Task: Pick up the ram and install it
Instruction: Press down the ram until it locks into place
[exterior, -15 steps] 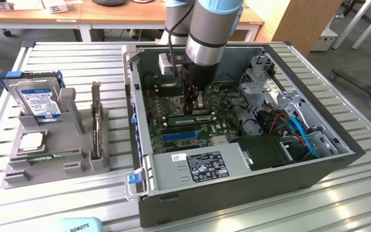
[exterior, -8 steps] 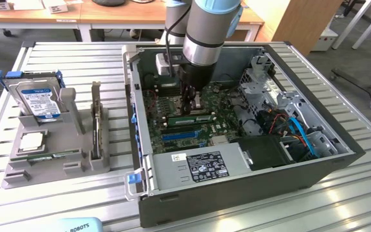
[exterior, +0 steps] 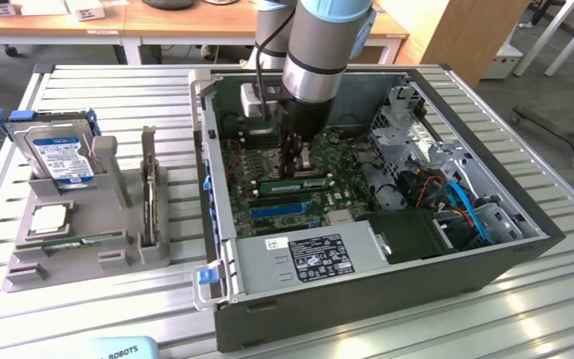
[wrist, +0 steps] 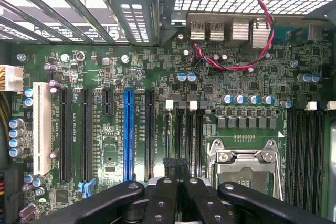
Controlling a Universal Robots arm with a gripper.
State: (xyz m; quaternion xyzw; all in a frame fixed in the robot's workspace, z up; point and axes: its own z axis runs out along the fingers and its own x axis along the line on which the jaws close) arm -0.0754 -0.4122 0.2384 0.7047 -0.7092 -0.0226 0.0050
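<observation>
The ram (exterior: 292, 182) is a long green stick standing on edge in a slot of the motherboard (exterior: 267, 153), inside the open computer case (exterior: 367, 299). My gripper (exterior: 300, 169) hangs straight down over it, fingers shut, with the tips right at the ram's top edge. I cannot tell whether they touch it. In the wrist view the shut gripper (wrist: 176, 165) sits over the row of dark memory slots (wrist: 184, 135) with white clips. Nothing shows between the black fingers (wrist: 163, 198).
A grey holder (exterior: 28, 273) at the exterior view's left carries a hard drive (exterior: 63, 153), a silver processor chip (exterior: 48, 218), a tall dark card (exterior: 149, 194) and a green stick (exterior: 72, 244). Inside the case are a power supply (exterior: 307, 258), drive cage (exterior: 406, 127), blue cables (exterior: 466, 209) and an empty processor socket (wrist: 247, 166).
</observation>
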